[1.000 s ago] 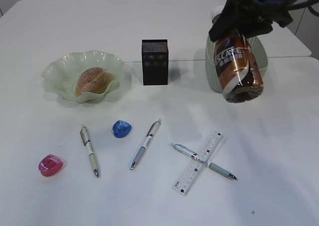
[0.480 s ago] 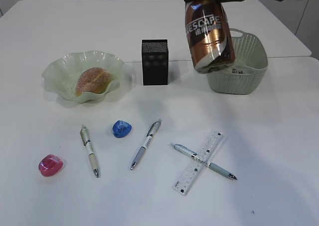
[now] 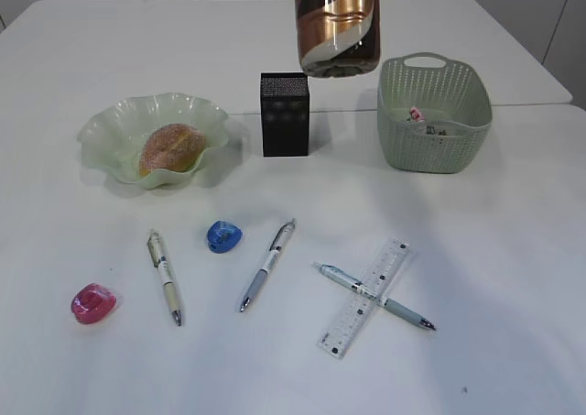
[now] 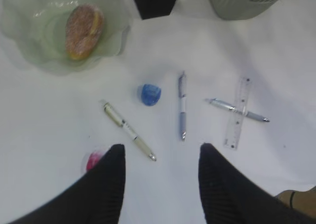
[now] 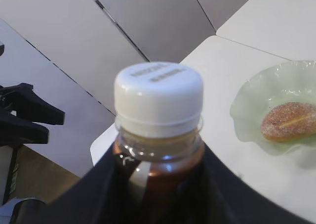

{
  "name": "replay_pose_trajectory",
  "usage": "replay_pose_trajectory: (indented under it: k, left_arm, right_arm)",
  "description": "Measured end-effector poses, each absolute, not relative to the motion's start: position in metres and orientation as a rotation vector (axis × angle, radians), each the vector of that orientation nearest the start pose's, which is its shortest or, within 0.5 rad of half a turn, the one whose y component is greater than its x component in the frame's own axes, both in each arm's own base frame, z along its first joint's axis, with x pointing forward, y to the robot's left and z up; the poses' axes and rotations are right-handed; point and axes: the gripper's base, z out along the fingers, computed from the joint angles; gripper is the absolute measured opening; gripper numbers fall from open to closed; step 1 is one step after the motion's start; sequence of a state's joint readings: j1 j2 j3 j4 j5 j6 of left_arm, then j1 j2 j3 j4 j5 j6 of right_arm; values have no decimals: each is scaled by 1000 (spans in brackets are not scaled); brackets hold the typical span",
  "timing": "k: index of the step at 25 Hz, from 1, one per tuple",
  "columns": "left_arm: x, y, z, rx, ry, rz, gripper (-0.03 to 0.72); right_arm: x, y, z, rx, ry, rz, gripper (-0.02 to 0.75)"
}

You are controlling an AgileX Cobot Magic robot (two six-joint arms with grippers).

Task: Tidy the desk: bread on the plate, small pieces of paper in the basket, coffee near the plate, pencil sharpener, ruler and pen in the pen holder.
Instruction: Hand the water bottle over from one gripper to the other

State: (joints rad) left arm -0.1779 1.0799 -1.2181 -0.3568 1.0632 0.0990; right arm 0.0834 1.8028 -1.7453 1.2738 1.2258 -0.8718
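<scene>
The coffee bottle [image 3: 337, 26] hangs in the air above the black pen holder [image 3: 285, 114], its top cut off by the frame edge. My right gripper [image 5: 158, 184] is shut on its neck below the white cap [image 5: 158, 98]. The bread [image 3: 171, 148] lies in the green plate [image 3: 101, 126]. Blue [image 3: 223, 236] and pink [image 3: 92, 303] pencil sharpeners, three pens [image 3: 267, 265] and the ruler [image 3: 364, 298] lie on the desk. My left gripper [image 4: 162, 150] hovers open and empty high over them.
The green basket [image 3: 435, 113] stands right of the pen holder with small paper bits [image 3: 417, 114] inside. One pen [image 3: 375, 297] lies across the ruler. The desk's back edge runs behind the plate and basket.
The coffee bottle has moved left and up, from in front of the basket to above the pen holder. The right arm has left the exterior view. The items on the desk have not moved.
</scene>
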Motion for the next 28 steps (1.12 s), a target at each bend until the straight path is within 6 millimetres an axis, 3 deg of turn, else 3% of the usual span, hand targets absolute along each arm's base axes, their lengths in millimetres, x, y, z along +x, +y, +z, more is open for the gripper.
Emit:
replay_pose_trajectory:
  k: [7, 14, 20, 28]
  left_arm:
    - [194, -78, 415, 413, 2210, -669, 342]
    - [211, -97, 413, 527, 2114, -891, 379]
    - [232, -113, 399, 648, 2066, -1090, 468]
    - [256, -130, 383, 823, 1863, -1316, 480]
  right_arm:
    - [376, 114, 396, -720, 1898, 1254, 311]
    - [376, 114, 397, -712, 1884, 1270, 311]
    - [376, 115, 399, -704, 1870, 1286, 311]
    - [376, 115, 399, -707, 1865, 1285, 311]
